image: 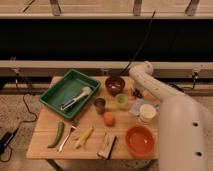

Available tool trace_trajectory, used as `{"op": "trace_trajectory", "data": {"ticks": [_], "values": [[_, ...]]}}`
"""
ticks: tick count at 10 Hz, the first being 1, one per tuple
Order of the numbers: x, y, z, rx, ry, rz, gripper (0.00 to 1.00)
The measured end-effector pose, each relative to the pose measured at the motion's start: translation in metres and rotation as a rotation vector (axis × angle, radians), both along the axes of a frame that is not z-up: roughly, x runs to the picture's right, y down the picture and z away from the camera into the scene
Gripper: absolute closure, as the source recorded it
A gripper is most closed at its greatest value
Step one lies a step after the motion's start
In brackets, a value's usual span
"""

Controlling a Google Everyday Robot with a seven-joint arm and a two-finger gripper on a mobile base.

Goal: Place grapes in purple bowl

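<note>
1. A wooden tabletop (45, 145) was seen with many small things laid out on it.
2. The white robot arm (165, 100) was bent over the right side of the tabletop, and its gripper (135, 89) was held low near the back edge.
3. The gripper was placed just to the right of the small round dark purple bowl (115, 85).
4. The small bumpy bunch of dark red-purple grapes (137, 94) was seen right at the gripper, outside the purple bowl and beside it.
5. Whether the gripper was spread apart or clamped on the grapes could not be made out.
6. A small light green cup (121, 100) was set just in front of the purple bowl, and a dark metal cup (100, 105) was stood to its left.
7. A smooth orange round fruit (109, 119) was laid in front of those two cups.
8. A big green plastic tray (57, 95) was placed at the back left, with a pale long-handled tool (77, 97) laid inside it.
9. A larger orange bowl (139, 141) was set at the front right, and a white cup (147, 113) was stood behind it.
10. A long green vegetable (57, 134) was laid at the front left.
</note>
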State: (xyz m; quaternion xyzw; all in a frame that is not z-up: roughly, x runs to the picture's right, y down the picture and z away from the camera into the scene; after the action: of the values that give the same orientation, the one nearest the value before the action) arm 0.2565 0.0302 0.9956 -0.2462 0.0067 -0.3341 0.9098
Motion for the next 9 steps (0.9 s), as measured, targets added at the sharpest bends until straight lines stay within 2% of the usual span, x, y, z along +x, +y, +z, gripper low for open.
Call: {"op": "trace_trajectory", "data": {"ticks": [2,3,4,9], "values": [[0.004,-0.001,-0.005,-0.004,0.009,0.029,0.8],[0.003,-0.007,-0.015,-0.008,0.011,0.062,0.94],[0.001,-0.012,-0.021,-0.004,0.011,0.076,0.99],[-0.03,-0.039,-0.044,0.018,0.004,0.117,1.0]]}}
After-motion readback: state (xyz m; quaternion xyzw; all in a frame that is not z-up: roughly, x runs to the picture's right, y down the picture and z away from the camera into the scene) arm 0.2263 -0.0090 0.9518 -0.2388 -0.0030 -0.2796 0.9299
